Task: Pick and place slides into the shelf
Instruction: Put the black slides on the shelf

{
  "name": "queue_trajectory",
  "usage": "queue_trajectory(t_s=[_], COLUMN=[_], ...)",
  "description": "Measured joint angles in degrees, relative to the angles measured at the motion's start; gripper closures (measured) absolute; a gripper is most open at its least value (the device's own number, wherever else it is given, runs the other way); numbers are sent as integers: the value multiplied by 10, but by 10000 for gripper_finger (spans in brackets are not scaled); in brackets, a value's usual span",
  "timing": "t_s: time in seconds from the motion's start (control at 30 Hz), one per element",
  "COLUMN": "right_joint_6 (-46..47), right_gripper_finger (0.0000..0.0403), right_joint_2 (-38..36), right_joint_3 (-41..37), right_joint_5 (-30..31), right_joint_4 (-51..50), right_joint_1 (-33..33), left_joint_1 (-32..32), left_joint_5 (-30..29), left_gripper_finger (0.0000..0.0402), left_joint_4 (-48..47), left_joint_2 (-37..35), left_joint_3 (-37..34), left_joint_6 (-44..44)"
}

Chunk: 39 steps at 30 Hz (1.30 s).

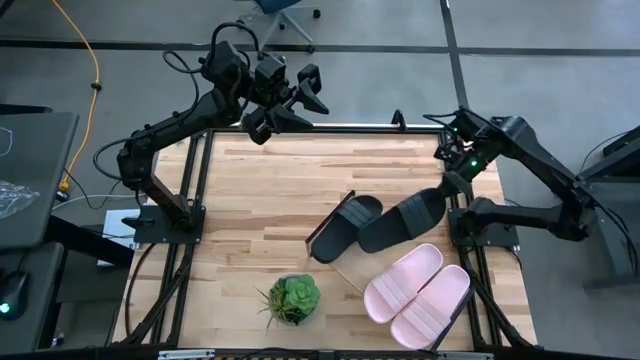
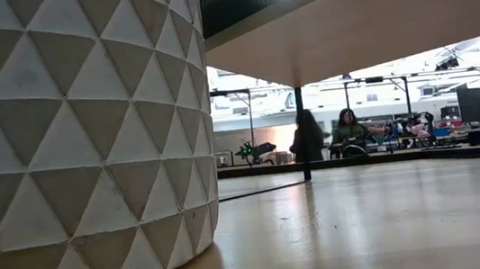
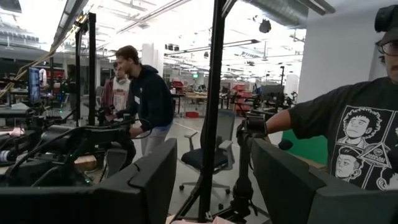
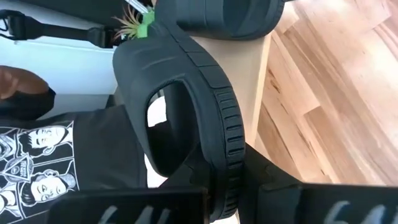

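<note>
We note the desk [image 1: 270,190] fills the high view, a plank top in a black frame. The shelf [image 1: 345,268] lies on it toward four o'clock of centre, mostly covered by slides; the low view shows only its pale underside [image 2: 372,20] and one thin black leg.

Two pink slides [image 1: 418,295] lie side by side at five o'clock. One black slide [image 1: 343,228] rests near centre. The other black slide [image 1: 405,220] sits just beside it at three o'clock; the right pincer [image 1: 452,183] is clamped on its end, which the right wrist view confirms close up, with the ribbed sole edge in mid-frame.

The left pincer [image 1: 285,100] hangs wide at the twelve o'clock edge, holding nothing; its wrist view shows only the room and people.

A potted plant [image 1: 293,298] stands at six o'clock; the low view sees only its white faceted pot [image 2: 78,144].
</note>
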Motion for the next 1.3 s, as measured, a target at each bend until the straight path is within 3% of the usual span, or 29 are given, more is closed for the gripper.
queue_trajectory(t_s=[0.2, 0.47, 0.67, 1.07, 1.3], right_joint_6=[-18, -24, 1, 7, 47], right_gripper_finger=[391, 391, 391, 392, 392], right_joint_2=[24, 53, 77, 132, 154], right_joint_3=[0, 0, 0, 0, 0], right_joint_5=[4, 5, 44, 37, 15], right_joint_4=[0, 0, 23, 51, 123], right_joint_1=[5, 65, 94, 145, 181], left_joint_1=[0, 2, 2, 2, 2], left_joint_5=[0, 3, 4, 15, 15], left_gripper_finger=[204, 204, 204, 204, 204], left_joint_4=[0, 0, 0, 0, 0], left_joint_2=[0, 0, 0, 0, 0], left_joint_3=[0, 0, 0, 0, 0], left_joint_6=[0, 1, 6, 8, 8])
